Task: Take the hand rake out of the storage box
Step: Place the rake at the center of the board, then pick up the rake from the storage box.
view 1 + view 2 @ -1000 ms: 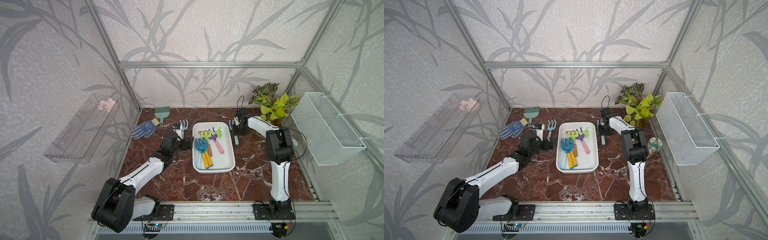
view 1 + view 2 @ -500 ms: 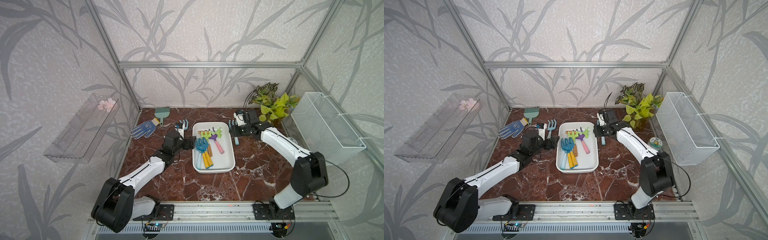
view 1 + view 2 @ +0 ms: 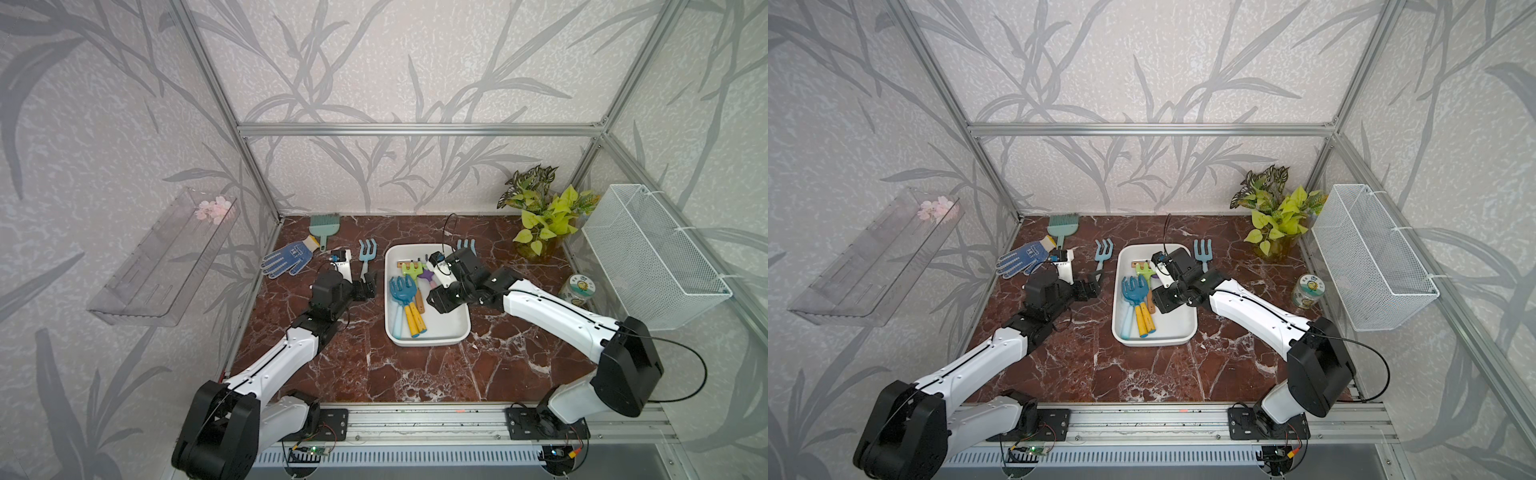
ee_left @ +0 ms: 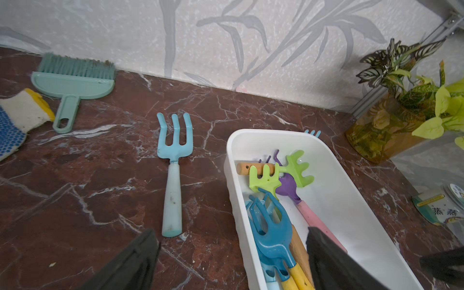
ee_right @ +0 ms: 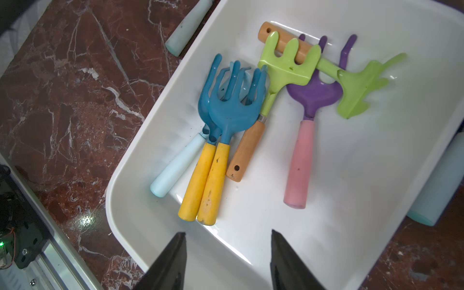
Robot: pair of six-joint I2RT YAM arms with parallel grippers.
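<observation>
— Where are the hand rakes lying?

— All of them are lying inside the storage box, bunched toward its left side. Two blue hand rakes with yellow handles are resting side by side on top of a pale-handled tool. A green hand rake with a wooden handle is lying against them. A purple fork with a pink handle is lying next to it.

— What is the right hand doing?

— The right hand is hovering above the bare part of the box beside the tools. Its fingers are standing partly apart and gripping nothing.

— And the left one?

— The left hand is hanging at the box's left rim, spread wide and empty. One finger is sitting over the tabletop and the other over the box.

— What is sitting around the box?

— A light-blue fork is lying on the tabletop just left of it. A second light-blue fork is lying just right of it, partly hidden by the right arm. A glove and a brush are lying farther left. A plant and a jar are standing to the right.
</observation>
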